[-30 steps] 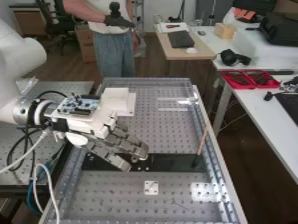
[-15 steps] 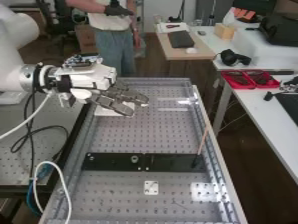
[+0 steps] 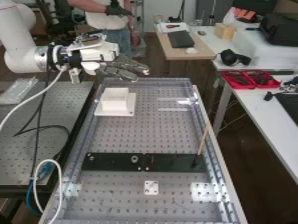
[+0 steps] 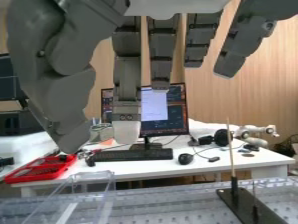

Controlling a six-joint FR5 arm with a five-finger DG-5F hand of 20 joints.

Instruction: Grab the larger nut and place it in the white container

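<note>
1. Progress, done: judged not complete. The pick-up and the drop over the white container (image 3: 114, 104) appear to be still ahead of the hand (image 3: 120, 70), to go by its bare grasp.
2. Progress, left: grabbing the larger nut and placing it in the white container.
3. Hand: raised, beyond the white container as the high view looks along the bench. Fingers (image 4: 161, 52) long and nearly straight, well spread, thumb apart from them; nothing held.
4. Larger nut: its place cannot be confirmed, the floor of the white container being hard to make out. Finish and pose not to be determined.
5. White container: plain, matt, squarish, straight-walled; upright on a flat white base plate (image 3: 130, 107), which extends around its foot.
6. Black bar (image 3: 171, 162): flat, well apart from the white container, toward the bench's near end. Carries two parts: smaller nut (image 3: 91, 158), low and slight; a round metal ring, near the bar's middle, nearly in line with the white container along the bench.
</note>
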